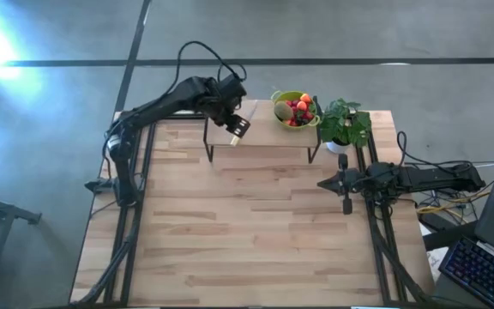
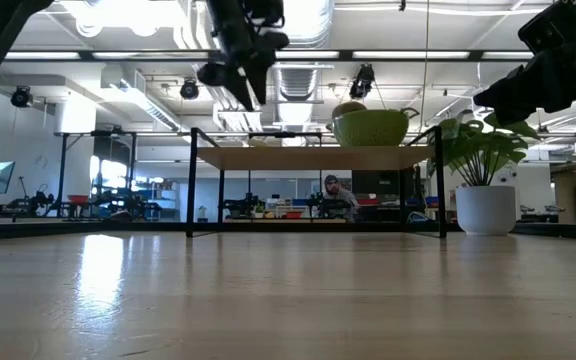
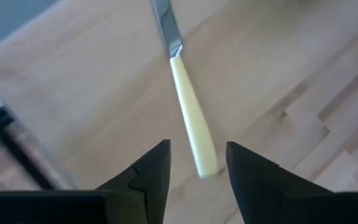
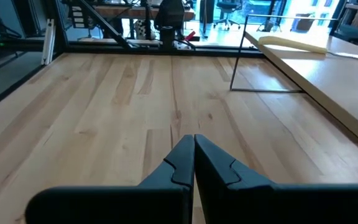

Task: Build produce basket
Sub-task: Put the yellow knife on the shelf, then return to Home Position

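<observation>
The lime-green produce basket (image 1: 294,109) stands on a raised wooden shelf (image 1: 268,136), near its right end, and holds red and orange berries and a brownish-green kiwi-like fruit (image 1: 281,110). In the low view the basket (image 2: 371,127) sits on the shelf top. A yellow-handled knife (image 3: 191,118) lies flat on the shelf near its left end (image 1: 234,139). My left gripper (image 1: 240,127) (image 2: 246,85) (image 3: 197,149) hangs open above the knife's handle end, pointing down, clear of the shelf. My right gripper (image 1: 322,183) (image 4: 194,146) is shut and waits near the table's right side.
A leafy plant in a white pot (image 1: 346,124) (image 2: 485,205) stands on the table just right of the shelf. The shelf rests on thin black legs (image 2: 189,185). The wooden table (image 1: 247,232) spreads out in front of the shelf. A person (image 2: 340,195) sits in the room far behind.
</observation>
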Available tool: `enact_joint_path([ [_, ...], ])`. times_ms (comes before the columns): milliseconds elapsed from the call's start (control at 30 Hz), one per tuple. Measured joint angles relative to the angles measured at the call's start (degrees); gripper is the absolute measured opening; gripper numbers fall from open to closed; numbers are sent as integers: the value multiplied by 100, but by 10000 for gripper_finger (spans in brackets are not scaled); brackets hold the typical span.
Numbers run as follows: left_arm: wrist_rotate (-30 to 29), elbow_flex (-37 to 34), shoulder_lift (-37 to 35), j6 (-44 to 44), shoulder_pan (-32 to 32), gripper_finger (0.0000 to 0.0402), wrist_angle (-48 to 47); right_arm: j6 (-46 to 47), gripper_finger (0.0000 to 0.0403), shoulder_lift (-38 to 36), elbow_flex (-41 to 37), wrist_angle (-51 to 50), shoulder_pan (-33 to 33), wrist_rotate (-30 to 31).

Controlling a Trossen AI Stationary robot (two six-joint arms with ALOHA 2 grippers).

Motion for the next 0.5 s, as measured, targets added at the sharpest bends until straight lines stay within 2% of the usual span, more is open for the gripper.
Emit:
enact_joint_path([
  [100, -228, 477, -19, 8, -169, 159, -399, -4, 8, 1, 0, 1, 0, 2],
  [233, -1041, 755, -238, 193, -687, 147, -418, 46, 8, 0, 0, 1, 0, 0],
  [367, -1978, 625, -580, 459, -1547, 127, 90, -8, 8, 3, 0, 2, 0, 2],
  [500, -2206, 218, -810, 838, -2421, 106, 913, 54, 8, 9, 0, 1, 2, 1],
])
